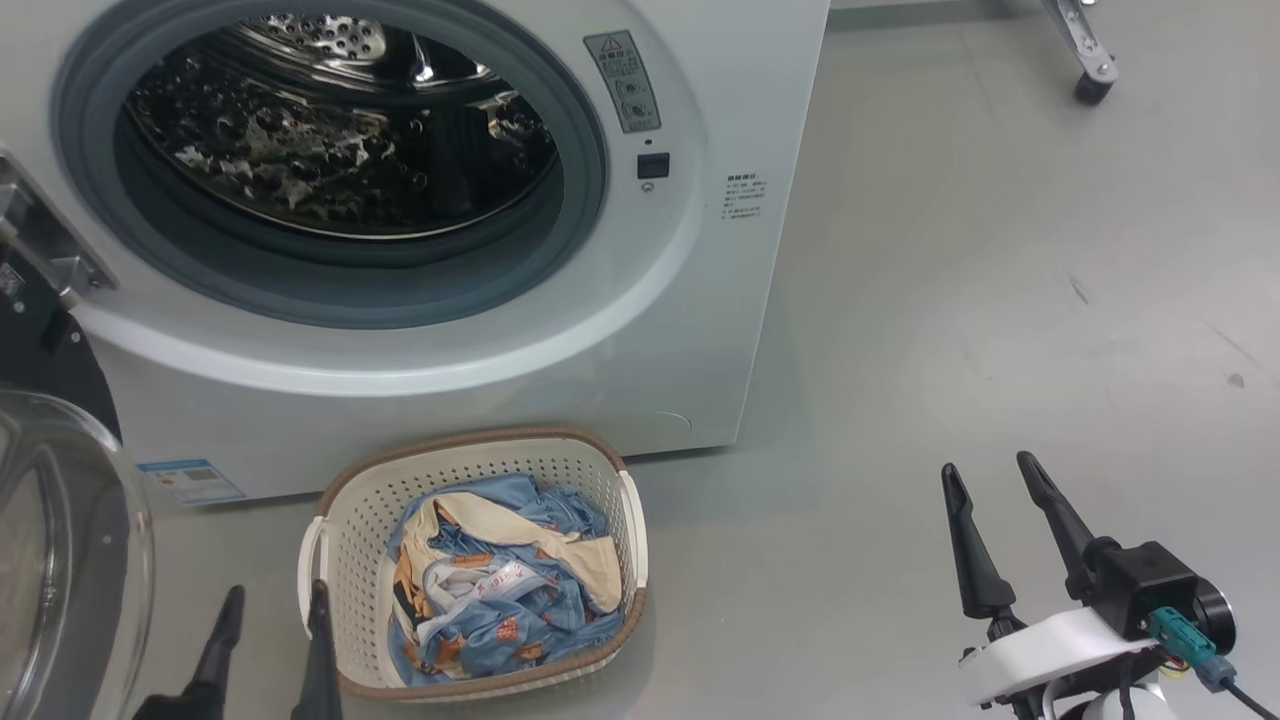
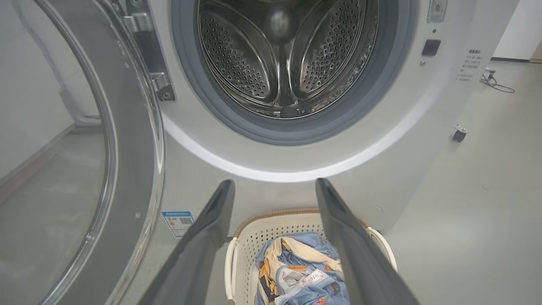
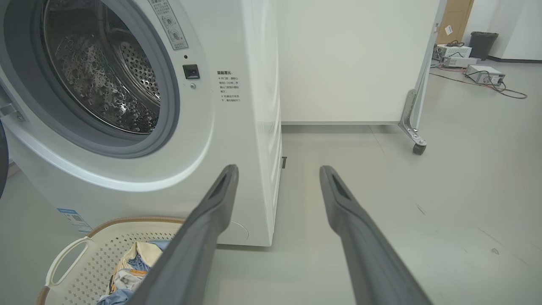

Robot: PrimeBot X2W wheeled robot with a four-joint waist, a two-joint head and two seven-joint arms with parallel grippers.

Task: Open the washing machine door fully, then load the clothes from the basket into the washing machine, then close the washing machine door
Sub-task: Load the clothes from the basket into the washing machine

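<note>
The white washing machine [image 1: 720, 200] stands with its steel drum [image 1: 340, 130] exposed. Its door [image 1: 60, 560] is swung wide open at the left, glass bowl facing me; in the left wrist view the door [image 2: 127, 148] hangs on its hinge. On the floor in front sits the cream basket [image 1: 470, 465] holding light-blue and cream clothes [image 1: 500, 590]. My left gripper [image 1: 275, 610] is open just left of the basket, empty. Over bare floor to the right my right gripper [image 1: 995, 490] is open, empty. Basket [image 2: 271, 224] and clothes [image 2: 296, 267] lie under the left fingers.
A caster leg [image 1: 1090, 70] of a white partition stands at the far right. A bin [image 3: 482, 42] and electronic boxes with cables [image 3: 482, 74] sit far back on the floor. Grey floor [image 1: 1000, 300] stretches right of the machine.
</note>
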